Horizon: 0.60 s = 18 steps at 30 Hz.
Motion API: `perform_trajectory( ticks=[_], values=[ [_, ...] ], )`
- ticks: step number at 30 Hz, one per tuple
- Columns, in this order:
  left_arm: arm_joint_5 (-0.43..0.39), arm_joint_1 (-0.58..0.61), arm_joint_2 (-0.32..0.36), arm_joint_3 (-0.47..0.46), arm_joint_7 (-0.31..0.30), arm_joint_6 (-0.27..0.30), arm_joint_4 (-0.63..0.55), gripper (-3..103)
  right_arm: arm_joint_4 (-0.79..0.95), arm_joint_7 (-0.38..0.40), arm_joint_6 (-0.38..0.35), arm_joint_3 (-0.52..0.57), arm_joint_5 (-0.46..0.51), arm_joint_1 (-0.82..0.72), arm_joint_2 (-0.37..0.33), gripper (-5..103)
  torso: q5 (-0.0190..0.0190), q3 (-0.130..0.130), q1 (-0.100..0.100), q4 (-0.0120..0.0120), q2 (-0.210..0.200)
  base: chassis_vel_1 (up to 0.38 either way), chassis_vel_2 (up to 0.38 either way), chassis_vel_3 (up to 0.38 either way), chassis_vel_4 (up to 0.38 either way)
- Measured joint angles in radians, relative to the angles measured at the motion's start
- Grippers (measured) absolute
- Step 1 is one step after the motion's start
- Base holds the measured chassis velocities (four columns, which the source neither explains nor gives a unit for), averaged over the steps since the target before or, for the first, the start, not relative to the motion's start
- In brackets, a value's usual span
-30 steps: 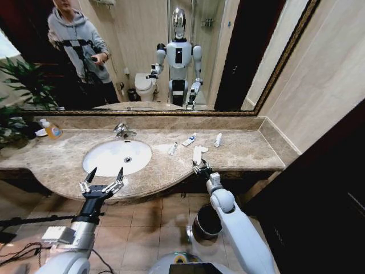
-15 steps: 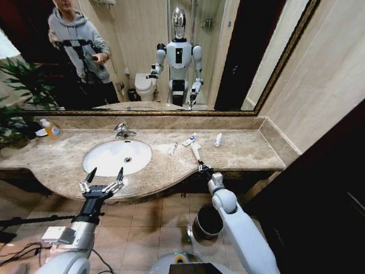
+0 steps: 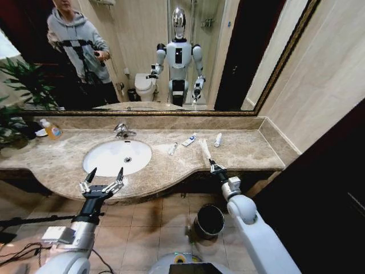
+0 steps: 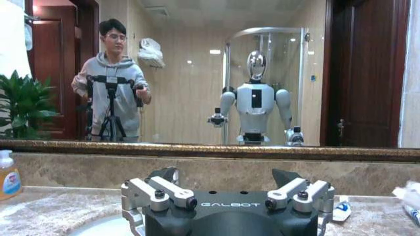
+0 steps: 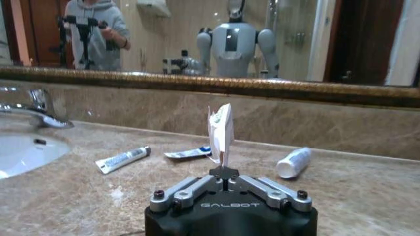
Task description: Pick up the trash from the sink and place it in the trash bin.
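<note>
A white wrapper [image 3: 205, 149] [image 5: 221, 129] stands upright, pinched by my right gripper [image 3: 214, 166] [image 5: 225, 172], which is shut on its lower end over the counter's front edge. Below and slightly left of it, the black trash bin [image 3: 209, 220] stands on the floor. Other trash lies on the counter right of the sink [image 3: 117, 157]: two small white tubes [image 3: 173, 148] [image 3: 189, 140] [image 5: 123, 159] [image 5: 188, 153] and a white bottle [image 3: 218, 139] [image 5: 292, 162]. The basin itself looks bare. My left gripper [image 3: 104, 174] hangs open at the counter's front edge, in front of the sink.
A chrome faucet [image 3: 121, 131] [image 5: 39, 105] stands behind the basin. At the far left of the counter a yellow soap bottle [image 3: 52, 131] [image 4: 8, 176] sits beside a green plant [image 3: 17, 91]. A large mirror [image 3: 228, 51] backs the counter, and tiled floor lies below.
My right gripper has moved right along the counter's front edge with the wrapper, which has gone from lying on the counter to standing upright. The left arm has not moved.
</note>
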Motion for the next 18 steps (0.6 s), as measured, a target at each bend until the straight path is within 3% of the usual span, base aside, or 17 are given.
perform_trajectory(
  ticks=[7, 14, 15, 18],
  values=[
    [0.000, 0.000, 0.000, 0.000, 0.000, 0.000, 0.000, 100, 0.131, -0.027, 0.055, 0.082, 0.019, -0.203, 0.011, 0, 0.0000, 0.000, 0.000, -0.0001, 0.000, 0.000, 0.000, 0.000, 0.000],
    [0.000, 0.000, 0.000, 0.000, 0.000, 0.000, 0.000, 100, 0.115, -0.045, 0.258, 0.102, -0.013, -0.467, 0.022, 0, 0.0000, 0.000, 0.000, -0.0003, 0.000, 0.000, 0.000, 0.000, 0.000],
    [0.000, 0.000, 0.000, 0.000, 0.000, 0.000, 0.000, 100, 0.115, -0.045, 0.258, 0.102, -0.013, -0.467, 0.022, 0, 0.0000, 0.000, 0.000, -0.0003, 0.000, 0.000, 0.000, 0.000, 0.000],
    [0.000, 0.000, 0.000, 0.000, 0.000, 0.000, 0.000, 100, 0.061, -0.037, 0.346, 0.102, -0.061, -0.521, 0.028, 0, -0.0001, 0.000, 0.000, -0.0001, 0.000, 0.000, 0.000, 0.000, 0.000]
  ],
)
